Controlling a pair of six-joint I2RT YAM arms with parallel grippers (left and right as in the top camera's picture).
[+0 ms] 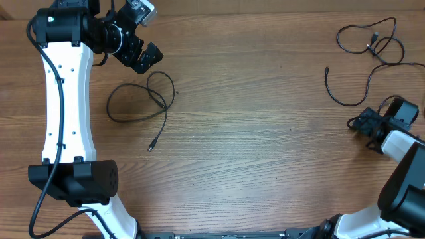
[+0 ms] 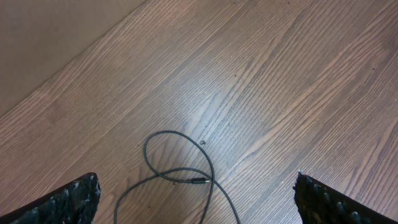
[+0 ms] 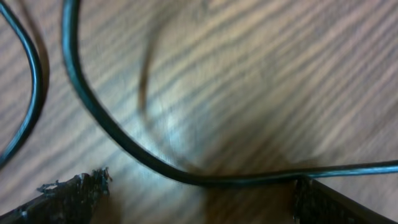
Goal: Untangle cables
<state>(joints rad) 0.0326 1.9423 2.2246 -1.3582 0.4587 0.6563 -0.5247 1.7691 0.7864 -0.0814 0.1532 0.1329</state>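
Beside L pincer point(image 1: 147, 60), looped cable point(image 2: 169, 132), tail toward near edge

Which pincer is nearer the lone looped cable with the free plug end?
Left. The left pincer sits open just beyond the looped cable's far side; the right pincer is across the table, next to the other cables.

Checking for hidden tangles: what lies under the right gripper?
One black cable curves across the wood table between the open fingers of the right gripper. Another strand passes at far left. What lies beneath the finger bodies is covered.
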